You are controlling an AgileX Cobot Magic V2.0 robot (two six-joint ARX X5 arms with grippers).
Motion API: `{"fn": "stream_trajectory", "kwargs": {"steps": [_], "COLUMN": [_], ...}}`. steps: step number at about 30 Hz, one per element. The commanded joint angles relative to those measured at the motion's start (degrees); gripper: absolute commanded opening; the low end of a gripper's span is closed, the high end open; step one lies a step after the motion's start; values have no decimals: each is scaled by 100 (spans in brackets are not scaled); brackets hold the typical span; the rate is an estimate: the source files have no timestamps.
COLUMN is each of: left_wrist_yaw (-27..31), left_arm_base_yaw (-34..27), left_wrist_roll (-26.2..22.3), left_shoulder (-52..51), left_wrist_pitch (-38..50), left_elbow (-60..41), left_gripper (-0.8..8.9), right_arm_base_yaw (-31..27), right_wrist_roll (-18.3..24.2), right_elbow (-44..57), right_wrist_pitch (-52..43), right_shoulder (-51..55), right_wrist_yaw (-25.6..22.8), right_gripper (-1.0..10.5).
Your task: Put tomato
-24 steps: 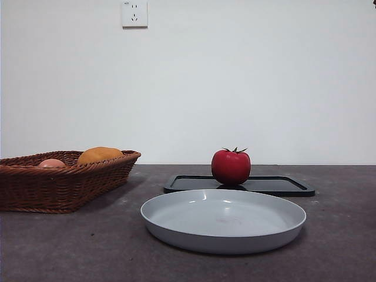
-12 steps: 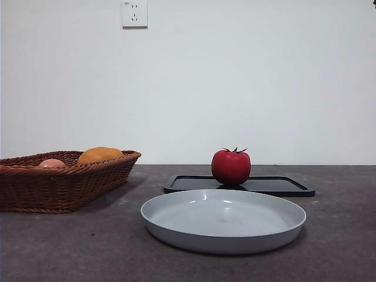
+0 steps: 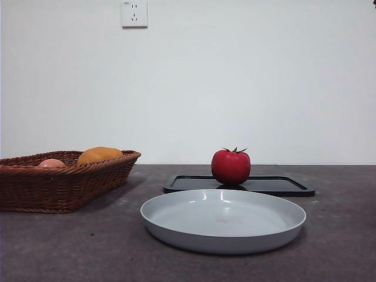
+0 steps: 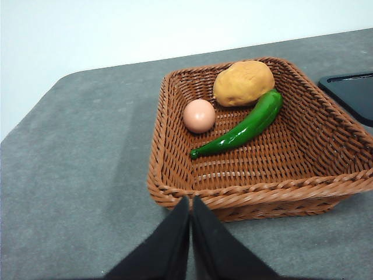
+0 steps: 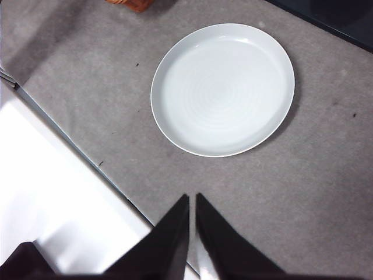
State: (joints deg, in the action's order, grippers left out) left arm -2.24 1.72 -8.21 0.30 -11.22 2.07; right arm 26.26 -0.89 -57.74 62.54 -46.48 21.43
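The glossy red tomato (image 3: 231, 167) with a green stem stands on a flat black tray (image 3: 276, 186) in the front view, behind a round grey plate (image 3: 223, 220). The plate also shows in the right wrist view (image 5: 222, 88), with nothing on it. My right gripper (image 5: 192, 201) is shut and empty, high above the table near its edge, short of the plate. My left gripper (image 4: 191, 202) is shut and empty, just outside the near rim of a wicker basket (image 4: 175, 146). The tomato is out of both wrist views.
The wicker basket (image 3: 59, 182) at the left holds an orange-yellow fruit (image 4: 243, 83), a small pale pink fruit (image 4: 199, 115) and a green pepper (image 4: 242, 126). A corner of the black tray (image 4: 352, 93) shows beside it. A wall socket (image 3: 134, 13) is high on the wall.
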Motion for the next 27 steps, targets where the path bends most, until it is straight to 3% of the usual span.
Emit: {"fn": "stream_trajectory", "kwargs": {"steps": [1,14,17,22,27], "left_wrist_yaw": [-22,-20,-22,-20,-22], "left_arm_base_yaw": [-11,-11,-11,-11,-11], "left_wrist_roll": [37,37,37,37,37], "left_shoulder": [-11,-11,-11,-11,-11], "left_wrist_pitch": [-234,-234,-236,-238,-238], "left_elbow": [-37,-37,-37,-37,-37], "left_gripper": [7,7,7,7,7], "right_arm_base_yaw": [39,-57,-455,-1456,-2273], "right_wrist_roll": [-37,46,376,271,293], "right_elbow": [-33,-33,-13,446,1574], "right_wrist_pitch": [-37,-63,-291,-1547,-3023], "right_shoulder": [-22,81,376,1191,2120], "right_wrist_yaw": [20,7,-42,-31,-44], "right_gripper": [7,7,7,7,6]}}
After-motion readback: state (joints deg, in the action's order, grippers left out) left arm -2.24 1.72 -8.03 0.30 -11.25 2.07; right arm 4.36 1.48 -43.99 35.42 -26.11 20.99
